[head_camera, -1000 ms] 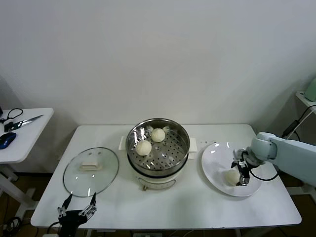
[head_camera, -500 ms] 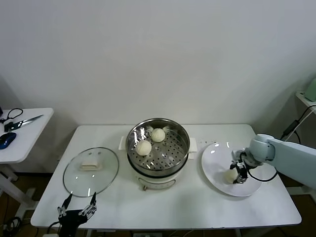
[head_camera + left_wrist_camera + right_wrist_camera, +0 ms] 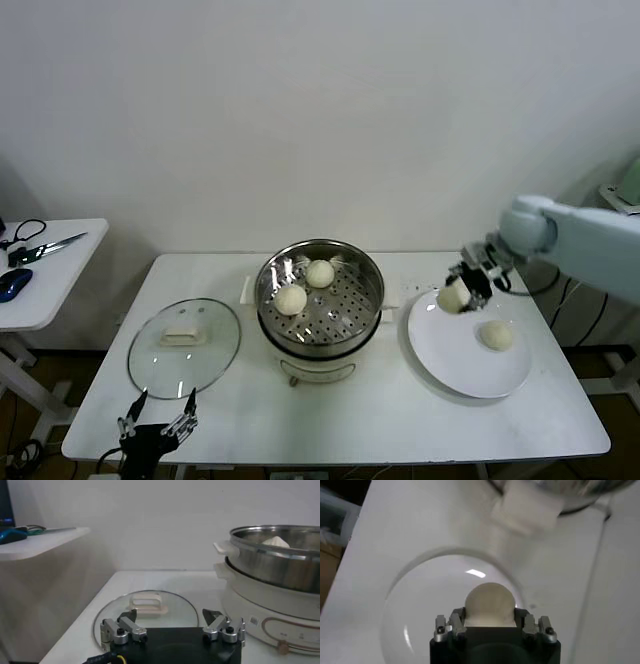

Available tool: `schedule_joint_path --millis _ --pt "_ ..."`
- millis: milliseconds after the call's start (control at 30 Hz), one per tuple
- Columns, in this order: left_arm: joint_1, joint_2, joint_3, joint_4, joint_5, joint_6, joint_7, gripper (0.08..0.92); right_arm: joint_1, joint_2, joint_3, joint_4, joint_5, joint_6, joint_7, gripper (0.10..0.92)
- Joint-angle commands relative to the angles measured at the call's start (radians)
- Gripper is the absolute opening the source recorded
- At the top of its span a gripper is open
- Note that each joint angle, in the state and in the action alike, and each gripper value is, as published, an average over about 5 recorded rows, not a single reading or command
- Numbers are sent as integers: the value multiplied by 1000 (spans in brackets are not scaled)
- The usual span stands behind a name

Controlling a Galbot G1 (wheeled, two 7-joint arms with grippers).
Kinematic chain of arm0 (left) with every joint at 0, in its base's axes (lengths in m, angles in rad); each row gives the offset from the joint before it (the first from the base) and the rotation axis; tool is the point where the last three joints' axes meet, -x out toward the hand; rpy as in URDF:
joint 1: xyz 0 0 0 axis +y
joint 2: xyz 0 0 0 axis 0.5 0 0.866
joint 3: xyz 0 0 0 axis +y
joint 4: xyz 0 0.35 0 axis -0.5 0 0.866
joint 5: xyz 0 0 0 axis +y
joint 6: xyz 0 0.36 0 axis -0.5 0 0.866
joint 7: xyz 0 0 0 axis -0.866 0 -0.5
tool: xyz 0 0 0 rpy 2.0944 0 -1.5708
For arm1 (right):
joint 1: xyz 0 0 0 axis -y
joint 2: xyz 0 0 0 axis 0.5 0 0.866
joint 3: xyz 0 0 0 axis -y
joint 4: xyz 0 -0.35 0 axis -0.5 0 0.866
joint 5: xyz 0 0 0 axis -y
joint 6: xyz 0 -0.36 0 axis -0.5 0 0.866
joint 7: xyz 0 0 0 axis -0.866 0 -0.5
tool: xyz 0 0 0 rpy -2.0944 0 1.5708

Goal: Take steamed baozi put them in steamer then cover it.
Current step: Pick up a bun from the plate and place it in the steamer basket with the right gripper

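Observation:
My right gripper (image 3: 458, 292) is shut on a cream-white baozi (image 3: 451, 297) and holds it in the air above the left rim of the white plate (image 3: 450, 360). The held baozi shows between the jaws in the right wrist view (image 3: 489, 604). A second baozi (image 3: 495, 335) lies on the plate. Two baozi (image 3: 291, 299) (image 3: 320, 273) sit in the steel steamer (image 3: 320, 330) at the table's middle. The glass cover (image 3: 185, 348) with its cream handle lies flat on the table to the left; it also shows in the left wrist view (image 3: 146, 613). My left gripper (image 3: 157, 432) is open and parked at the front left edge.
The steamer's side handle (image 3: 525, 509) lies ahead of the held baozi in the right wrist view. A small side table (image 3: 40, 270) with scissors and a blue mouse stands at the far left. The white table (image 3: 340, 430) has bare surface in front of the steamer.
My right gripper closed on one baozi on the plate, lifted it and moved it up and left toward the steamer. The other baozi stays on the plate. The left arm has not moved.

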State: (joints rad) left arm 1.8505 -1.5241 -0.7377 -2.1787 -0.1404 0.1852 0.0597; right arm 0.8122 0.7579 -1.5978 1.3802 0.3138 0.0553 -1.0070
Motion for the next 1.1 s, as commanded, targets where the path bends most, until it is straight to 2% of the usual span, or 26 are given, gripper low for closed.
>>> schedule_joint_path --millis 33,233,500,1100 --pt "1 1 0 -2 4 0 0 823 350 262 -102 117 47 399 -40 636" --pt "11 4 -4 -13 6 -1 0 823 206 370 -20 166 -120 486 39 636" --pt "18 6 -15 -18 1 -5 -1 823 24 483 20 116 -294 544 98 636" --pt "21 3 -19 -12 0 -11 -2 823 -209 522 51 -27 -488 523 167 637"
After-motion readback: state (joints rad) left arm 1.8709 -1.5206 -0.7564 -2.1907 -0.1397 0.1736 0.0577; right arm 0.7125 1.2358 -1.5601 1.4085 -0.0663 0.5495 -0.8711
